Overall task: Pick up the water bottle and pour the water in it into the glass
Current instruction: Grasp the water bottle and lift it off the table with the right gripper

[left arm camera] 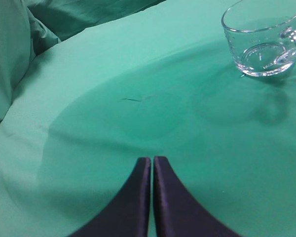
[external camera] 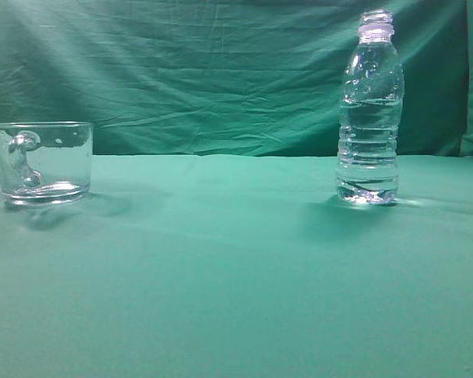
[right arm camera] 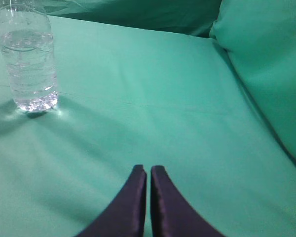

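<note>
A green cloth-covered table carries a tall clear ribbed plastic water bottle, upright at 3 o'clock in the exterior view, uncapped and holding clear water. A short clear glass mug stands well apart at 9 o'clock. The left gripper and right gripper each show dark fingers pressed together, holding nothing, above bare cloth.

text: none legible | glass base: embossed mark, too blurry to read
</note>
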